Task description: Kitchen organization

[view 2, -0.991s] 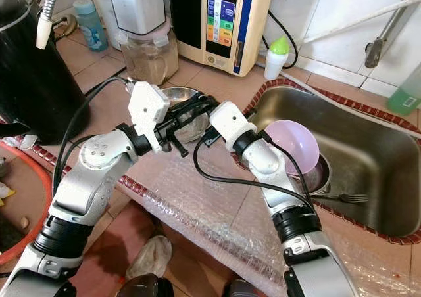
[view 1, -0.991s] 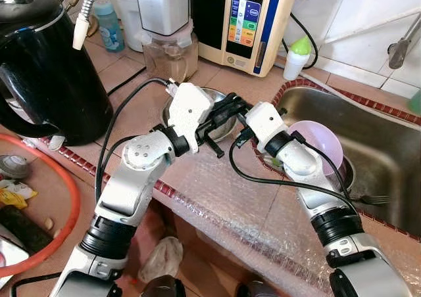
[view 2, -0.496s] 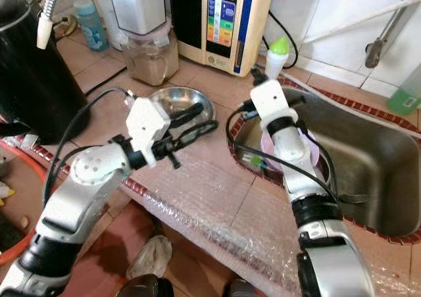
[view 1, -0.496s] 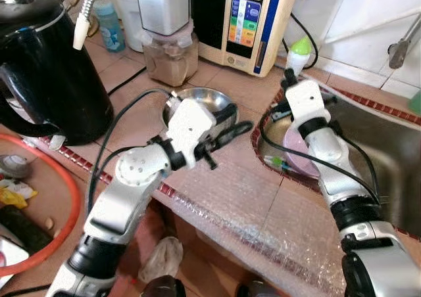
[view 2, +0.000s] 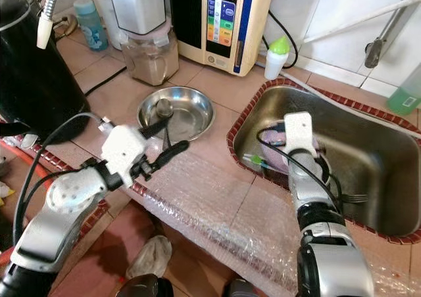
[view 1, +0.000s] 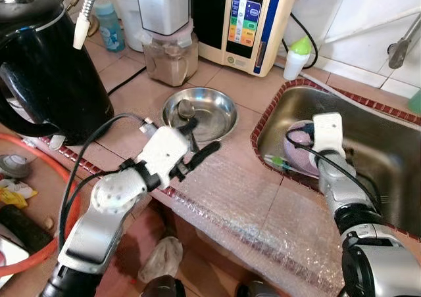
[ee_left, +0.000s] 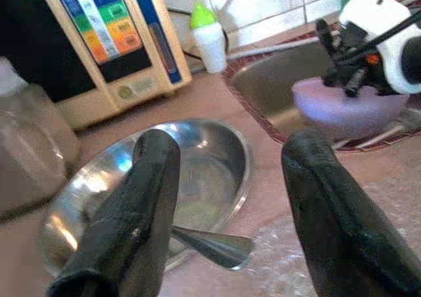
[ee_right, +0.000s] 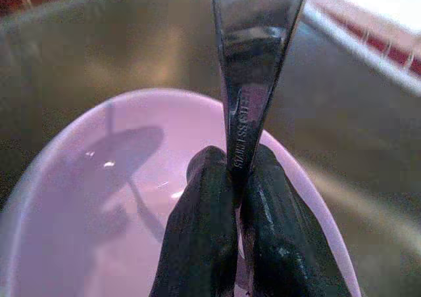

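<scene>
**Right tool clamped on utensil over sink bowl; left tool open at steel dish**

The right tool (ee_right: 230, 231) is down in the sink (view 1: 388, 139), directly above the lilac bowl (ee_right: 99, 198). Its two black fingers are pressed tight on the handle of a stainless utensil (ee_right: 253, 67), which stands up between them; the working end of the utensil cannot be made out. The bowl sits at the near-left part of the sink basin, with a green-tipped item (view 1: 279, 161) just beside it. A fork (view 2: 352, 197) lies on the sink floor to the right of the arm.

The left tool (ee_left: 223, 198) hovers over the tiled desk (view 1: 243, 90) at the near edge of the steel dish (view 1: 217, 113), fingers spread wide apart and holding nothing. A spoon (view 1: 185, 110) rests in the dish, its handle reaching over the near rim.

Behind the dish stand a blender jar (view 1: 171, 57) and a water appliance (view 1: 247, 21). A black kettle (view 1: 46, 67) occupies the desk's left end. Bubble wrap (view 1: 256, 218) covers the desk's front edge.
</scene>
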### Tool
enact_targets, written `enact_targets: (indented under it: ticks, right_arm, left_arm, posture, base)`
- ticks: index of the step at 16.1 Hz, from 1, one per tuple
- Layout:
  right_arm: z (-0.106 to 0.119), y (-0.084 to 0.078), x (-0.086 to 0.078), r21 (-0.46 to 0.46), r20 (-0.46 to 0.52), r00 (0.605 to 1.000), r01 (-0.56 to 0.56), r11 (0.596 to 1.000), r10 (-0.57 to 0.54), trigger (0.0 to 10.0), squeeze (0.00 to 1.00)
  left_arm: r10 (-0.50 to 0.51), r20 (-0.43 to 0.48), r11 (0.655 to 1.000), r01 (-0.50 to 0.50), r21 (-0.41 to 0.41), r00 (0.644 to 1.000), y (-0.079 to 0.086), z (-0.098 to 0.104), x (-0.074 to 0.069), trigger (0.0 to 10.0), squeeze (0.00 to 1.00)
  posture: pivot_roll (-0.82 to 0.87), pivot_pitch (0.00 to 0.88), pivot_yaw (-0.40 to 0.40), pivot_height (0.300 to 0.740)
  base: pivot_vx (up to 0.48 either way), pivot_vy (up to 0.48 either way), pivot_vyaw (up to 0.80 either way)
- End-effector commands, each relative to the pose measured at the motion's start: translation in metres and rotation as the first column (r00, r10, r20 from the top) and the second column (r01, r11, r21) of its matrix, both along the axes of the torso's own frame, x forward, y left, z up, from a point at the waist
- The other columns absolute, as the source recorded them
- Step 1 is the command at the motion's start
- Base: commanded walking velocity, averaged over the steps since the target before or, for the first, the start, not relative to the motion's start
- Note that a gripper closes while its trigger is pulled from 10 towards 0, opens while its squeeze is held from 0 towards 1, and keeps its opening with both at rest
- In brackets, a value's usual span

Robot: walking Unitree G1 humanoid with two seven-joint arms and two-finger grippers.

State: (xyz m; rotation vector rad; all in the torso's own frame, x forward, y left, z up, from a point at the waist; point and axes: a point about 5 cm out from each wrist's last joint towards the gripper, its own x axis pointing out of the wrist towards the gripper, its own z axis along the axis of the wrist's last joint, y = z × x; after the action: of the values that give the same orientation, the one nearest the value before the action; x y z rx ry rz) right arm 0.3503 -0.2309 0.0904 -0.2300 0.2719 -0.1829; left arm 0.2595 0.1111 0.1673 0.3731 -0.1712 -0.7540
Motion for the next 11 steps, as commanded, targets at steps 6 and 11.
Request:
enact_targets:
  ticks: [6, 11]
  right_arm:
    - [-0.011, 0.002, -0.002, 0.084, -0.065, 0.997, 0.054, 0.995, -0.049, 10.0, 1.00]
    - [-0.006, 0.006, -0.005, 0.049, 0.011, 1.000, 0.028, 0.998, -0.029, 10.0, 1.00]
  left_arm:
    - [0.123, 0.173, 0.989, -0.136, 0.065, 0.977, 0.013, -0.009, 0.003, 10.0, 1.00]
    - [0.134, 0.194, 0.986, -0.150, 0.072, 0.972, 0.014, -0.023, 0.003, 10.0, 1.00]
  posture:
    - [0.08, 0.068, -0.023, 0.740]
    - [0.07, 0.067, -0.027, 0.740]
  base:
    - [0.000, 0.000, 0.00]
    - [0.000, 0.000, 0.00]
